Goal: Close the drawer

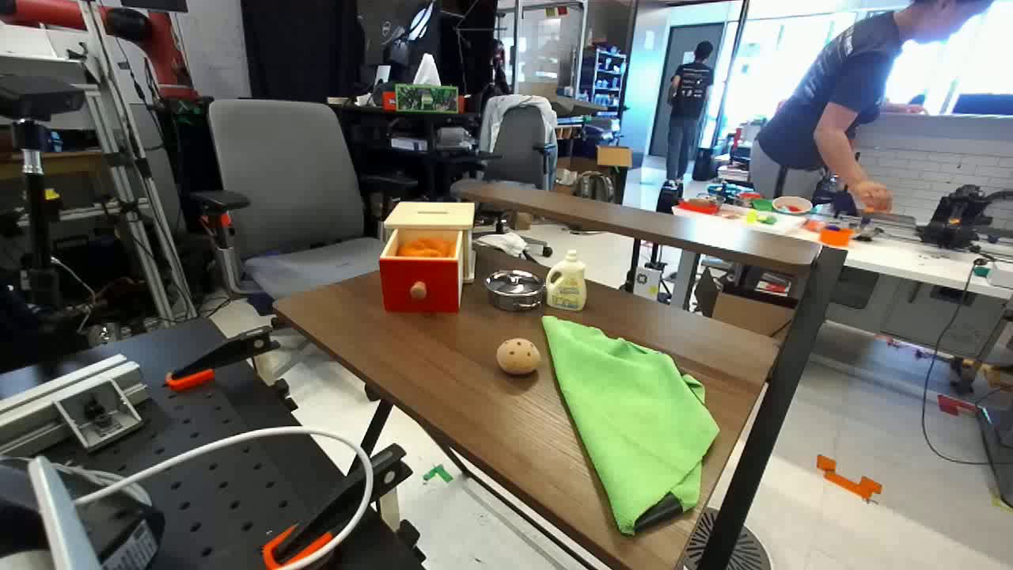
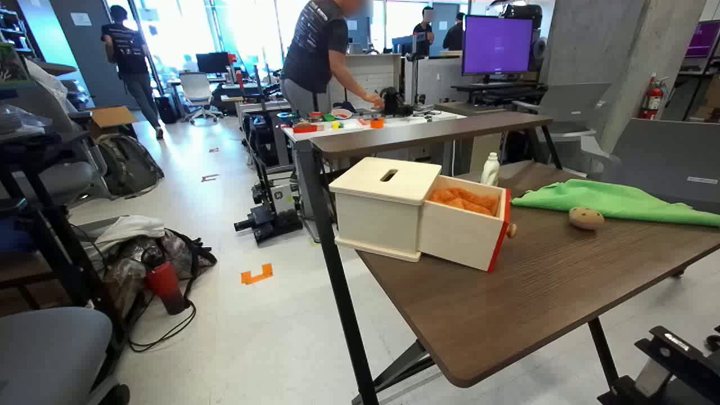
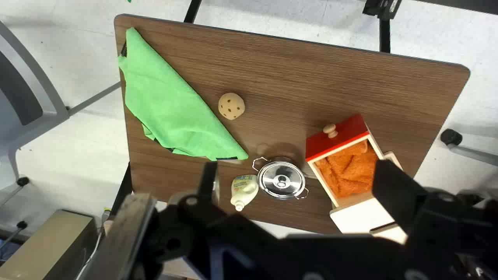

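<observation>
Table [image 3: 288, 89]: brown wood-grain top, approx. rectangular. Person [image 2: 315, 45] in bkgd, dk T-shirt, leaning over a white bench [image 1: 934, 267]; lines of pale print on the shirt back, too small to read. 2nd person [image 2: 125, 53], farther off, has pale print on a dk shirt too, also illegible. Office chair [image 1: 278, 170], gray, near the table's end. Monitor [image 2: 498, 48], also bkgd: purple screen, faint txt mid-screen, can't make it out. Green cloth [image 3: 171, 105] lies in a rough triangle on the table, dk item poking out at its edge. Fire extinguisher [image 2: 652, 102], red, pale lbl, wording too tiny. Pale panel [image 2: 285, 201] low on floor gear, round emblem, can't be sure of the letters.

Drawer [image 2: 458, 236] sits at one end of the table, pulled well out of its tan wooden cabinet [image 2: 377, 222]; red front w/ round wooden knob [image 1: 418, 290], orange fabric [image 2: 464, 199] inside. Gripper [image 3: 296, 169], in wrist view: over the table, fingers [image 3: 208, 181] spread wide, nothing held. Lidded steel pot [image 3: 281, 180], 2 wire handles, b/w drawer & a cream bottle [image 3: 245, 190]. Bottle's upright, w/ side handle & yellowish lbl; print blurry, brand unreadable; just beside the pot, can't tell if touching. Potato-like thing [image 3: 231, 105], tan w/ dk spots, near the green cloth.
</observation>
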